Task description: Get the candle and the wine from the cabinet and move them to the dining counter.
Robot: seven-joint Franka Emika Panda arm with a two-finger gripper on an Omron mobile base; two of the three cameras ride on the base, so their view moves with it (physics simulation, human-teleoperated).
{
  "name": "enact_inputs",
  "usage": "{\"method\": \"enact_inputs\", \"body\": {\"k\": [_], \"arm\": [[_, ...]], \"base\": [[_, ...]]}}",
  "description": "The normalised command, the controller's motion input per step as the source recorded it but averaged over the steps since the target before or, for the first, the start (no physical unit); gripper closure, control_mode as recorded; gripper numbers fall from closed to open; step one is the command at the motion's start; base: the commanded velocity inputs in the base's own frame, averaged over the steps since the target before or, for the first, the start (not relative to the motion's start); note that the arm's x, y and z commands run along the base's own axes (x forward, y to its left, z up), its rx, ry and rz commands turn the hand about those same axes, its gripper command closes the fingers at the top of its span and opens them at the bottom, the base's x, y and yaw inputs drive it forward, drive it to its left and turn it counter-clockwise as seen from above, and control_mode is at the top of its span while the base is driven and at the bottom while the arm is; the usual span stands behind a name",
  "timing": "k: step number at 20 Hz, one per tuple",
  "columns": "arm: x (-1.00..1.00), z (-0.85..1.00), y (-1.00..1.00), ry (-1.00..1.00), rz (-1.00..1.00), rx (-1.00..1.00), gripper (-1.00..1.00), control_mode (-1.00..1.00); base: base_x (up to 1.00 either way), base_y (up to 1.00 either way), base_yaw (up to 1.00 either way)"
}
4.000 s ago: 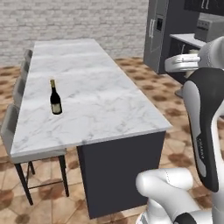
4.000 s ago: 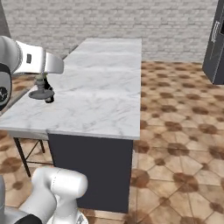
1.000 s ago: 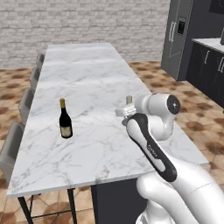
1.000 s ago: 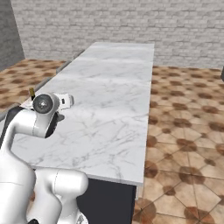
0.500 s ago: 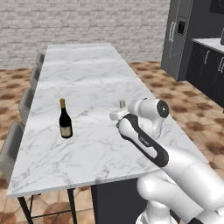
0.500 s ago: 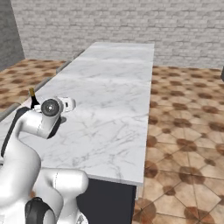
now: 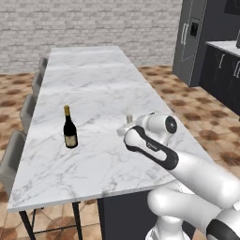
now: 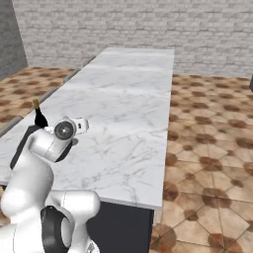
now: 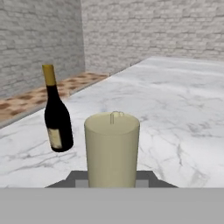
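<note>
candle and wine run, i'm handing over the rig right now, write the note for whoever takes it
Gripper: shut on the candle, held upright, low over the dining counter; whether its base touches the marble cannot be told.
Wine: standing upright on the dining counter, toward the stool side, apart from the candle.
Done: wine delivered; candle brought to the counter.
Left: set the candle down, open the gripper, pull the arm clear.

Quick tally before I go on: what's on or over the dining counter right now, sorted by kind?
Wine bottles standing on the dining counter: 1
Candles, upright over the marble in the gripper: 1
Total: 2
</note>
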Motion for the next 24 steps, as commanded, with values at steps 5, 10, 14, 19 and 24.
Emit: {"method": "enact_inputs", "body": {"k": [5, 10, 14, 19, 24], "arm": [[0.09, -0.35, 0.0, 0.0, 0.01, 0.0, 1.0, -1.0], [0.05, -0.28, 0.0, 0.0, 0.0, 0.0, 1.0, -1.0], [0.04, -0.25, 0.01, 0.0, 0.0, 0.0, 1.0, -1.0], [0.03, -0.21, 0.0, 0.0, 0.0, 0.0, 1.0, -1.0], [0.06, -0.24, 0.0, 0.0, 0.0, 0.0, 1.0, -1.0]], "base": [[0.0, 0.0, 0.0], [0.0, 0.0, 0.0], [0.0, 0.0, 0.0], [0.0, 0.0, 0.0], [0.0, 0.0, 0.0]]}}
